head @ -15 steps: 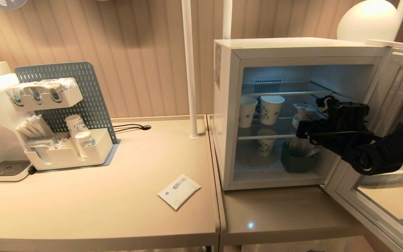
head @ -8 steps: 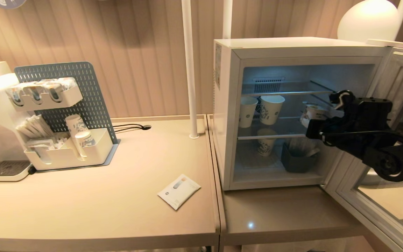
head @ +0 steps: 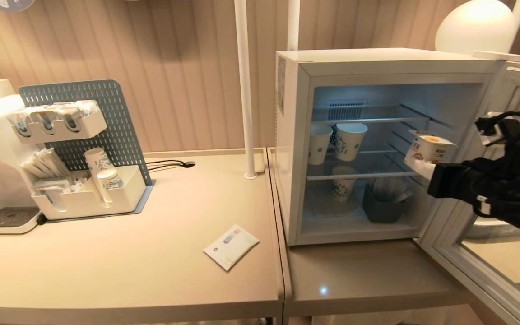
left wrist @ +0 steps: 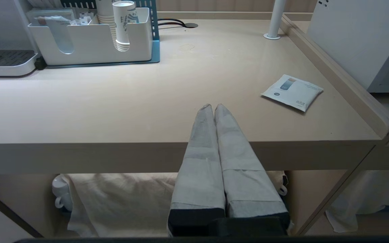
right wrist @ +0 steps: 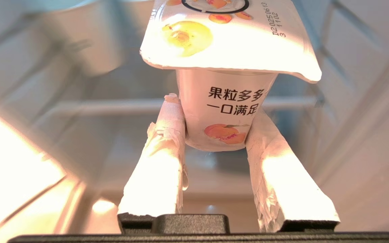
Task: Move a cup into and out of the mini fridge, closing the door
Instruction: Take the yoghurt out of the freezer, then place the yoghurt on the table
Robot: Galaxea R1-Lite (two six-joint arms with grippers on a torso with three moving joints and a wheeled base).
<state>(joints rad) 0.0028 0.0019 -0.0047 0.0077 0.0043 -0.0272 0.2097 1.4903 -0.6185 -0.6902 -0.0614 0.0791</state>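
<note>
The cup (head: 429, 148), white with an orange fruit picture and a wide flat lid, hangs tilted at the right front of the mini fridge (head: 292, 135), clear of the wire shelves. My right gripper (head: 424, 163) is shut on its lower body. In the right wrist view both taped fingers (right wrist: 167, 135) press the sides of the cup (right wrist: 226, 104). The door (head: 490, 257) stands swung open on the right, just behind my right arm. My left gripper (left wrist: 213, 107) is shut and empty at the table's front edge, away from the fridge.
Two blue-patterned paper cups (head: 349, 140) stand on the middle shelf, another sits below beside a grey bin (head: 383, 208). A white packet (head: 230, 246) lies on the table (head: 129, 271). A cup organiser (head: 86, 194) stands far left and a white pole (head: 243, 90) beside the fridge.
My right gripper has drawn back out of the fridge toward the open door, carrying the cup off the middle shelf. The left arm has not moved.
</note>
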